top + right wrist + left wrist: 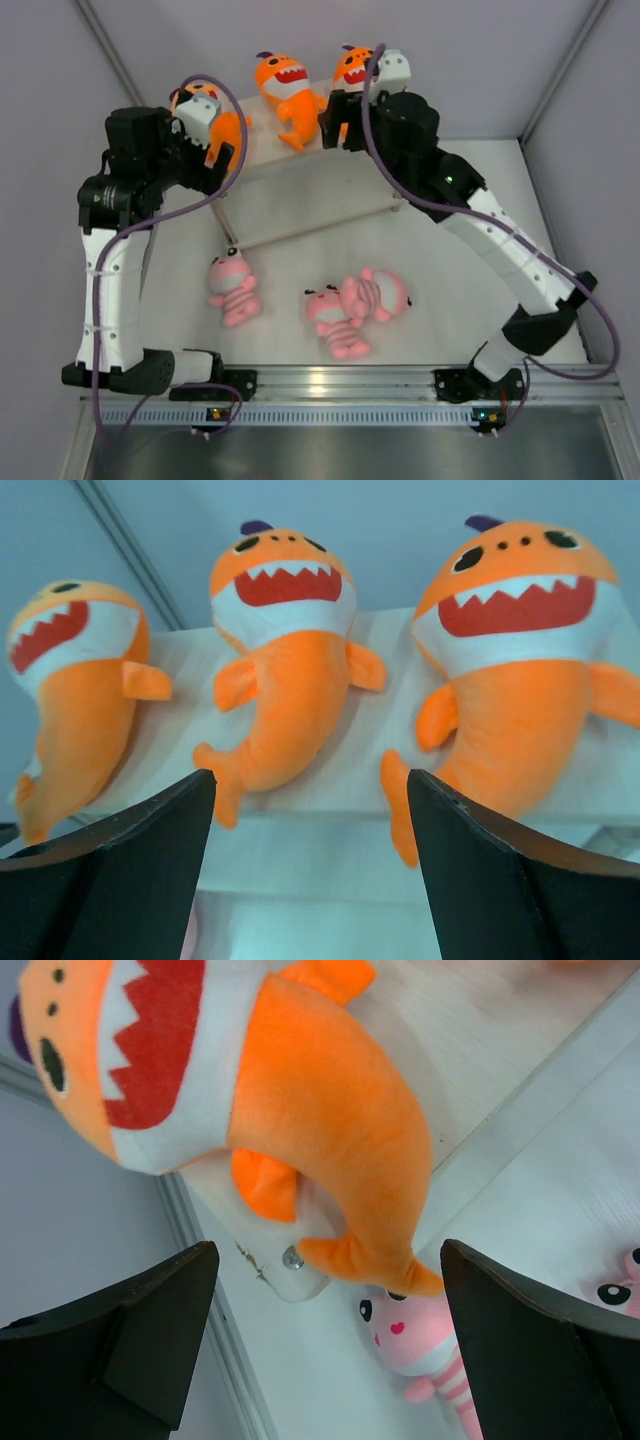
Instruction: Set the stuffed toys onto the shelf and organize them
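Note:
Three orange sharks lie on the top board of the wooden shelf (310,195): left (228,128), middle (285,90), right (352,68). Three pink striped toys lie on the table in front: one at the left (233,288) and two touching each other (335,320) (378,295). My left gripper (220,165) is open and empty just in front of the left shark (300,1110); its tail hangs over the shelf corner (290,1260). My right gripper (335,120) is open and empty, facing the shelf board (350,750) and the three sharks (75,690) (285,650) (520,650).
The shelf's thin leg (225,225) stands near the left pink toy, which also shows below the shelf in the left wrist view (425,1355). Grey walls enclose the table at the back and sides. A metal rail (340,380) runs along the near edge.

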`<state>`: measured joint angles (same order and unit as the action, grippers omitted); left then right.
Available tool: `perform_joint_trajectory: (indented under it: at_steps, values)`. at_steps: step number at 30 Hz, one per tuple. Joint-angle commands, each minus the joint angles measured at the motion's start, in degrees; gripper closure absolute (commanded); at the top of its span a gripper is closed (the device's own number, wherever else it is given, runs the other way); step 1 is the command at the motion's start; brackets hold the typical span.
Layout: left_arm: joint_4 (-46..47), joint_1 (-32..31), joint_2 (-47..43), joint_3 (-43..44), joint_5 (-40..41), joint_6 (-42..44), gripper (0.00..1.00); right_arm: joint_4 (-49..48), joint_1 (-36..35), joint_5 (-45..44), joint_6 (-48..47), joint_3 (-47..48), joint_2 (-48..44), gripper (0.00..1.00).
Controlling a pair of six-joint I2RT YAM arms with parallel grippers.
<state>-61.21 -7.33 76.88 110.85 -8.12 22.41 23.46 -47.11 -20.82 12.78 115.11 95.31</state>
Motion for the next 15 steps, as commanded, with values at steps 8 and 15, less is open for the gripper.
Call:
perform_joint_trajectory:
  at_steps: [8,15]
  values:
    - [3.11,-0.05,-10.78,-6.07,4.5,0.69,0.01,21.08,-11.15,-10.39,2.59,-13.22,-20.5,0.2]
    - [3.11,-0.05,-18.69,-20.03,18.83,4.92,0.01,17.15,-15.73,-1.96,11.65,-43.89,-35.62,0.21]
